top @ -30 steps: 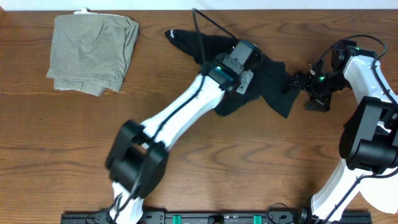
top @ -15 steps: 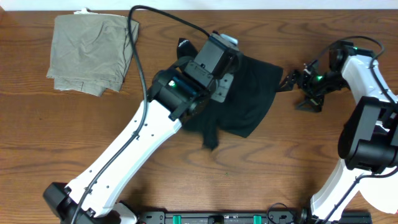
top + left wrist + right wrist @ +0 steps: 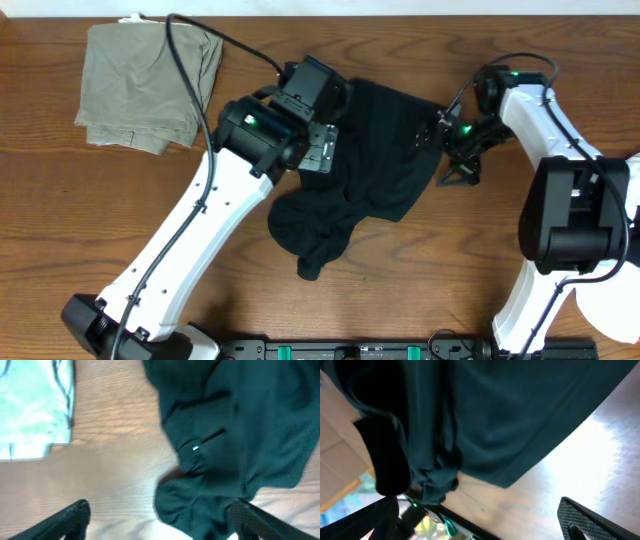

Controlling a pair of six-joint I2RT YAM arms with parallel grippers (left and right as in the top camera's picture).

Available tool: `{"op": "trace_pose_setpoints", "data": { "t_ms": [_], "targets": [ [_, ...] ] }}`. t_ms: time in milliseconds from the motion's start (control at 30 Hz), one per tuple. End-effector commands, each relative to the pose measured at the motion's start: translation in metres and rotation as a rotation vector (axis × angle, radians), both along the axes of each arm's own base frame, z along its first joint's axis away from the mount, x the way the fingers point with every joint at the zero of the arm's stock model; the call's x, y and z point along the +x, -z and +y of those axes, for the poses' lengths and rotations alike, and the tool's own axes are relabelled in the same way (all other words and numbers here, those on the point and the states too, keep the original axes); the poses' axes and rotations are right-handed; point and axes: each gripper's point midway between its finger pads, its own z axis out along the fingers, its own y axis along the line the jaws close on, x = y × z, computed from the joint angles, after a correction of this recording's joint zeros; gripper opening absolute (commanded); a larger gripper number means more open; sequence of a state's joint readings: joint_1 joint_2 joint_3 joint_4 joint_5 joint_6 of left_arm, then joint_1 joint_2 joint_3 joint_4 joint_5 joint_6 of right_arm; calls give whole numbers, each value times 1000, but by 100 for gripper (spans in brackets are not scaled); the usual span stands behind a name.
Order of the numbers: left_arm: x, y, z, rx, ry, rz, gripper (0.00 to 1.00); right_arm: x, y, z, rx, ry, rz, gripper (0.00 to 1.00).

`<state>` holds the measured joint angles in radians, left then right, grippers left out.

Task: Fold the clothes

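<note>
One black piece of the clothes (image 3: 385, 150) lies crumpled in the middle of the table, its front end bunched into a lump (image 3: 310, 235). My left gripper (image 3: 322, 160) hovers over its left edge, wide open and holding nothing. In the left wrist view the garment (image 3: 235, 425) shows a tiny white mark (image 3: 195, 448), and the lump lies by the right finger of my left gripper (image 3: 162, 521). My right gripper (image 3: 443, 155) stands open at the garment's right edge. In the right wrist view the cloth (image 3: 510, 415) lies beyond the open right gripper (image 3: 480, 525), with bare wood between the fingers.
A folded olive-khaki garment (image 3: 150, 85) lies at the back left, also showing in the left wrist view (image 3: 30, 405). A black rail (image 3: 350, 350) runs along the front edge of the table. The left arm's cable (image 3: 215, 45) loops over the khaki garment.
My left gripper has gone from shut on the black garment to wide open, and the cloth has dropped into a lump at the front. Both arms moved left; the right gripper closed in on the garment's edge.
</note>
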<state>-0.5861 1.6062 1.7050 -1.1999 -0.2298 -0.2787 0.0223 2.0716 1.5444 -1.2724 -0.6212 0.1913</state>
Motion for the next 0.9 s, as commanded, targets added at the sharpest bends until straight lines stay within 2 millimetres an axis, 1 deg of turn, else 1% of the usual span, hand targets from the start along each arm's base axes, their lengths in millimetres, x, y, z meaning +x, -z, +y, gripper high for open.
{"op": "trace_pose_setpoints", "data": {
  "t_ms": [0, 67, 100, 167, 267, 367, 467, 567, 667, 733, 867],
  "targets": [
    [1, -5, 21, -7, -95, -8, 98, -8, 10, -3, -122, -40, 33, 99],
    [3, -5, 32, -20, -158, -5, 98, -15, 16, -13, -242, -25, 78, 99],
    [4, -4, 36, -29, -185, -2, 98, -18, 17, -13, -269, -21, 92, 99],
    [4, -2, 41, -65, -221, 23, 98, -23, 18, -7, -281, -29, 111, 99],
    [-5, 5, 35, -169, -216, 120, 98, -33, 22, 4, -295, -75, 120, 99],
    [-23, 10, 30, -237, -184, 233, 98, -44, 27, 14, -310, -90, 147, 99],
    [-36, 12, 27, -256, -154, 297, 98, -52, 37, 22, -323, -91, 160, 99],
    [-44, 14, 30, -243, -160, 329, 98, -61, 48, 25, -335, -81, 181, 99],
    [-57, 14, 27, -262, -155, 385, 98, -70, 60, 27, -340, -76, 192, 99],
    [-61, 14, 26, -268, -153, 403, 98, -71, 66, 28, -344, -64, 190, 99],
    [-59, 14, 25, -270, -151, 397, 98, -68, 71, 31, -347, -73, 161, 99]
  ]
}}
